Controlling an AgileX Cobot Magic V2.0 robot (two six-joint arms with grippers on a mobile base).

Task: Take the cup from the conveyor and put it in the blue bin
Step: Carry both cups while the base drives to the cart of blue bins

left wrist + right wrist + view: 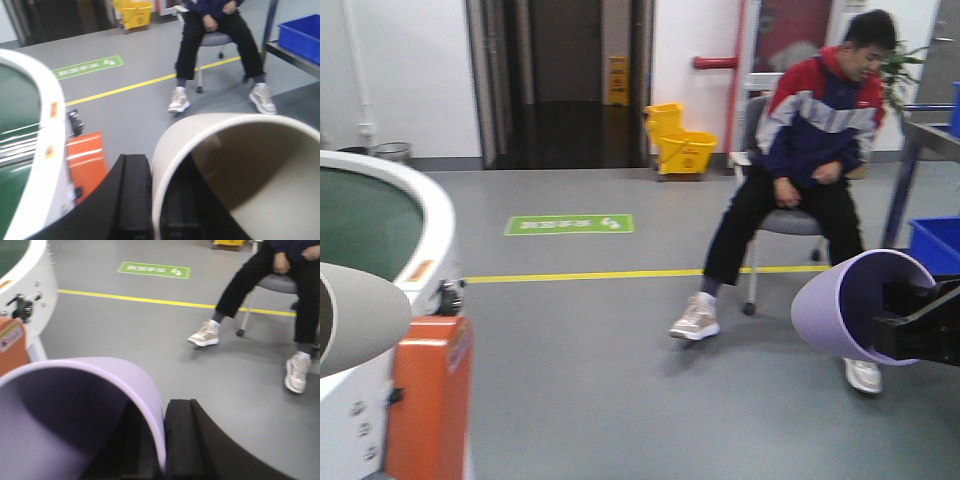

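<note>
2 cups are up in the air, 1 per arm! The left tool (152, 200) is clenched on the rim of the cream cup (240, 165), with the wall pinched between 1 finger inside and 1 outside. The right tool (162, 440) has the same bite on the lavender cup (840, 300), which lies on its side with its mouth toward the tool. Both cups hang over the grey floor, apart from the conveyor (430, 215), whose white rim and green belt curve in at the left.

So the grab looks done, and I read this as the carry step: cups in hand, drop not yet made. The next move calls for swinging each arm over the blue bin, getting the cup above the opening and inside the rim, then letting go, 1 cup at a time so the arms don't crowd each other.

Where's the bin? 1 blue crate (935, 240) peeks in at the right edge by a steel surface (930, 135), near the lavender cup. I cannot tell whether that is the bin for the drop.

The count:
- 2 cups, 2 tools, 1 conveyor with 1 orange panel (425, 400) on its side.
- 1 person (820, 120) seated on 1 chair (790, 220).
- 1 yellow mop bucket (680, 145), 1 green floor sign (568, 224), 1 yellow line (620, 273).
</note>
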